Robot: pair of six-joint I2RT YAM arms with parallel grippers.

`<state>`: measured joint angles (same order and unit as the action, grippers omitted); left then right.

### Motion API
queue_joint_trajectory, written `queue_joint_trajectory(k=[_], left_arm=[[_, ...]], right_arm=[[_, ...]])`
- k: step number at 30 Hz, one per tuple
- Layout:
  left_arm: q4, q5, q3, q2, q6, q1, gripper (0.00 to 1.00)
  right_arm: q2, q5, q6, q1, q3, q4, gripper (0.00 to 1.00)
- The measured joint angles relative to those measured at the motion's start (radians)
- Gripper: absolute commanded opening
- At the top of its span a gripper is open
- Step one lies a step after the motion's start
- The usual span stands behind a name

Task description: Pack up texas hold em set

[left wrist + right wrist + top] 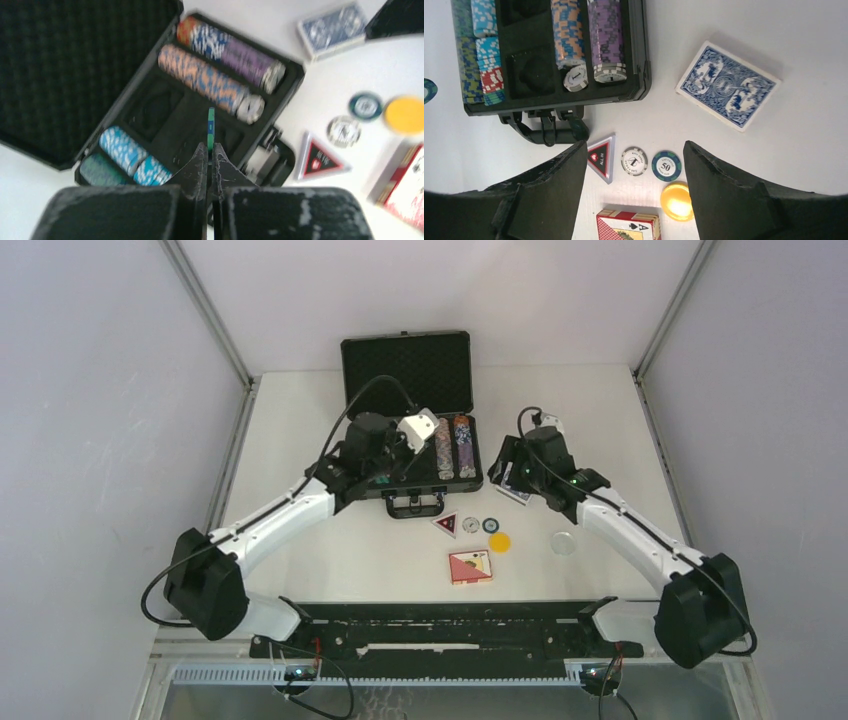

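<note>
Pinching one green chip (211, 122) edge-on, the left gripper (210, 148) hangs over the middle recesses of the open briefcase (60, 75); so thin a hold may let the chip twist and drop flat into the wrong slot. Further right, the right gripper (635, 147) stands spread and empty above the loose buttons (634, 161), with the blue deck (727, 85) lying outside the case, and a careless descent could scatter them.

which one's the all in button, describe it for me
Find the open black case mid-table; just in front of its handle lies a short row of small pieces. The all in button is leftmost, beside a white chip: the only triangle, red and black, while the rest are round.
</note>
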<state>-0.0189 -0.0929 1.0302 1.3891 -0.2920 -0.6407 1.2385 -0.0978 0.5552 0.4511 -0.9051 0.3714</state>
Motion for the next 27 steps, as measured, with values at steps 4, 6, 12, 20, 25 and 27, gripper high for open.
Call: queue_joint_trajectory(k=[4,6,12,20,25,27], left_arm=[[-0.233,-0.021,0.045,0.019,-0.13,0.061,0.0],[-0.332,-0.02,0.045,0.017,-0.205,0.092,0.0],[-0.499,-0.074,0.042,-0.058,-0.39,0.161,0.0],[-0.563,-0.187,0.044,-0.057,-0.526,0.214,0.0],[-0.623,-0.226,0.047,0.061,-0.574,0.216,0.0],[-0.651,-0.23,0.054,0.113,-0.586,0.22,0.0]], right_arm=[[0.072,0.063,0.001,-0.004,0.016,-0.05,0.78],[0.119,0.101,0.001,-0.003,0.016,-0.073,0.78],[0.197,0.174,0.001,0.008,0.037,-0.119,0.78],[0.225,0.212,-0.006,0.01,0.039,-0.157,0.79],[0.235,0.211,-0.018,0.007,0.039,-0.16,0.79],[0.242,0.211,-0.023,0.006,0.039,-0.16,0.79]])
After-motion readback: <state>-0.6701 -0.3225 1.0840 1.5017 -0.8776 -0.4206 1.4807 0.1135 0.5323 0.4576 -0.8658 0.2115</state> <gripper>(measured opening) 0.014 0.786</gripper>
